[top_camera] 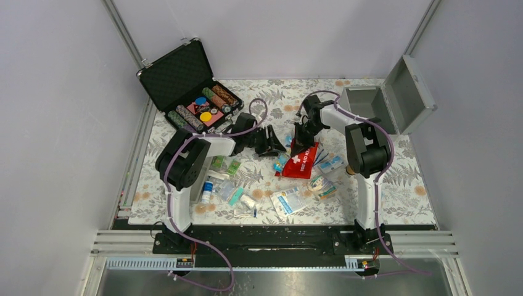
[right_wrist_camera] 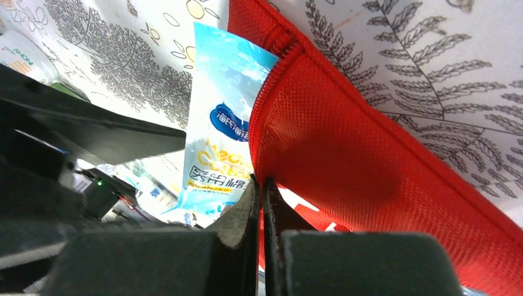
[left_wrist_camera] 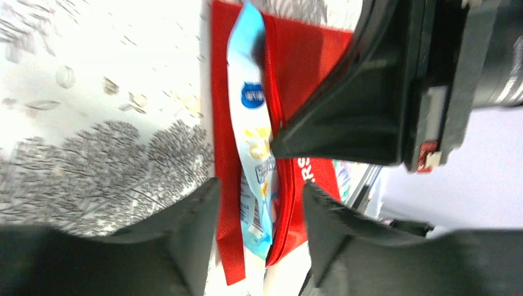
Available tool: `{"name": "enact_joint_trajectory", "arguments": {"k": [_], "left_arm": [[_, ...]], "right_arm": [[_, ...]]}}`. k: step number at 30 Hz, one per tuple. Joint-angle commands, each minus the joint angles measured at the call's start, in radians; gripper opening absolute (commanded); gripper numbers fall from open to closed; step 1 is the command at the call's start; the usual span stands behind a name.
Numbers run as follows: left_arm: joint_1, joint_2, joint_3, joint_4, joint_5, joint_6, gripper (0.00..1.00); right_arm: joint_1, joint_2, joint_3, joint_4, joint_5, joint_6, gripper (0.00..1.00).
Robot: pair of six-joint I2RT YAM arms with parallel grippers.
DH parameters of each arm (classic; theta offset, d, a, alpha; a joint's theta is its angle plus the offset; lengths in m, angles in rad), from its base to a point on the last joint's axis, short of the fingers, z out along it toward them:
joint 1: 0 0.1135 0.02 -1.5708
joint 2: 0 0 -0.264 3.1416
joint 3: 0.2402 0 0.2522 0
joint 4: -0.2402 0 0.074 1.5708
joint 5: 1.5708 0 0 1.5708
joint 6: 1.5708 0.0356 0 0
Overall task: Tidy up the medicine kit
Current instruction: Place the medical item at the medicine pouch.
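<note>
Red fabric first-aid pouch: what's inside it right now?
A light-blue printed plastic packet pokes partway out of the zipper opening of the red fabric pouch. Its inner end and anything deeper are covered by the fabric.

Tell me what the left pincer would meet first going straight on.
Probably the light-blue packet sticking out of the red first-aid pouch; depth is unclear.
</note>
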Motion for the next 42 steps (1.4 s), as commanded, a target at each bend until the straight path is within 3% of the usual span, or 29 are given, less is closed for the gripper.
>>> {"name": "enact_joint_trajectory", "arguments": {"k": [1, 3, 5, 13, 17, 20, 28, 42], "left_arm": [[0.029, 0.015, 0.029, 0.124, 0.002, -0.048, 0.43], [0.028, 0.032, 0.03, 0.141, 0.006, -0.066, 0.32], [0.025, 0.053, 0.047, 0.138, 0.022, -0.076, 0.29], [0.013, 0.1, 0.091, 0.091, 0.069, -0.069, 0.37], [0.006, 0.108, 0.09, 0.133, 0.098, -0.086, 0.1], [-0.008, 0.119, 0.104, 0.135, 0.116, -0.093, 0.0], [-0.032, 0.155, 0.088, 0.303, 0.177, -0.236, 0.0], [-0.018, 0.076, 0.0, 0.186, 0.068, -0.073, 0.0]], "right_arm": [[0.008, -0.069, -0.027, 0.008, 0.048, -0.04, 0.0], [0.007, -0.08, -0.038, 0.014, 0.049, -0.039, 0.0], [0.007, -0.09, -0.044, 0.018, 0.047, -0.04, 0.0], [0.009, -0.111, -0.041, 0.024, 0.042, -0.039, 0.0], [0.014, -0.108, -0.038, 0.023, 0.044, -0.044, 0.0], [0.023, -0.107, -0.029, 0.023, 0.038, -0.051, 0.0], [0.043, -0.113, -0.015, 0.057, -0.096, -0.066, 0.0], [0.043, -0.174, -0.059, 0.194, -0.36, -0.086, 0.0]]}}
